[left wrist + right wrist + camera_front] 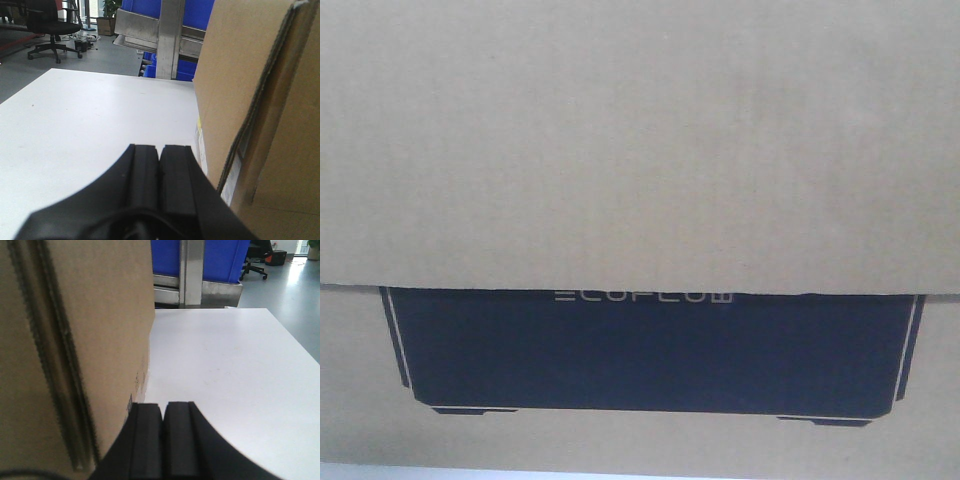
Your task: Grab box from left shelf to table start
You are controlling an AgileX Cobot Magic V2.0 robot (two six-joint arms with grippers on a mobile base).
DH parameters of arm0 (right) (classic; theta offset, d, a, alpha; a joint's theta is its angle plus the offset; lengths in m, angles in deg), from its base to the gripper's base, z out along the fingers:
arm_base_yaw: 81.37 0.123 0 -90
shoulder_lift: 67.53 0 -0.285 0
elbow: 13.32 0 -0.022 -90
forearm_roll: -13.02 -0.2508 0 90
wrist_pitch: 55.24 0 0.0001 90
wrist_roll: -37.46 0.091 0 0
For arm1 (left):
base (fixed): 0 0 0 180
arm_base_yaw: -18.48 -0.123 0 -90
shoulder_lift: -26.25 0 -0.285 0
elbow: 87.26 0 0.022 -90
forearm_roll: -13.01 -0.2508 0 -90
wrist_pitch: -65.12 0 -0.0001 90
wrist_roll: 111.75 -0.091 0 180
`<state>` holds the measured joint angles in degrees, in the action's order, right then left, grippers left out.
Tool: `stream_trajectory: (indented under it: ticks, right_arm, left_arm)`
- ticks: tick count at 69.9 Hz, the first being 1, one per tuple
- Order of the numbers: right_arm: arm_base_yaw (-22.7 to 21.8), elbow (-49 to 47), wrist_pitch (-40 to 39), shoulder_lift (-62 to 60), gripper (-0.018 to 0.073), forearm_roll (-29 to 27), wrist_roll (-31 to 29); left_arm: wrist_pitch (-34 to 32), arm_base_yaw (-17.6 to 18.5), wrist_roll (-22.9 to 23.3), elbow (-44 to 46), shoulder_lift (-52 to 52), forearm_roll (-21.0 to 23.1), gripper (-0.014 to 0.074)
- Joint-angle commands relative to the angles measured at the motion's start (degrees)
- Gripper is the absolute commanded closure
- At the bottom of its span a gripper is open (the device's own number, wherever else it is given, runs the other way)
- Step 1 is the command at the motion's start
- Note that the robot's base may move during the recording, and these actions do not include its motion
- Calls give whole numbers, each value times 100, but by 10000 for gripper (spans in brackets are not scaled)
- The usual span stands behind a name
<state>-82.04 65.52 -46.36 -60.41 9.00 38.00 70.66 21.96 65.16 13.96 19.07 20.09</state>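
The brown cardboard box (640, 150) with its black ECOFLOW panel fills the front view. It stands on the white table (90, 115). In the left wrist view the box (250, 90) is on the right, close beside my left gripper (160, 150), which is shut with nothing between its pads. In the right wrist view the box (75, 340) is on the left, close beside my right gripper (163, 407), also shut and empty. The silver metal shelf (170, 37) stands beyond the table's far edge; it also shows in the right wrist view (192, 285).
Blue plastic bins (200, 15) sit in the rack behind the table. An office chair (50, 25) stands on the grey floor at far left. White table surface (230, 370) extends right of the box.
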Motion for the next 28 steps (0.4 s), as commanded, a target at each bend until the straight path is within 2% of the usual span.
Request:
stream_trajectory:
  ticks: [1,28]
  right_arm:
    - [-27,-93,-548,-71,503,33,0]
    - [-27,-93,-548,-71,503,33,0]
  left_arm:
    - [-555,-13,-5,-4,63,36,699]
    - [-555,-13,-5,-4,63,36,699]
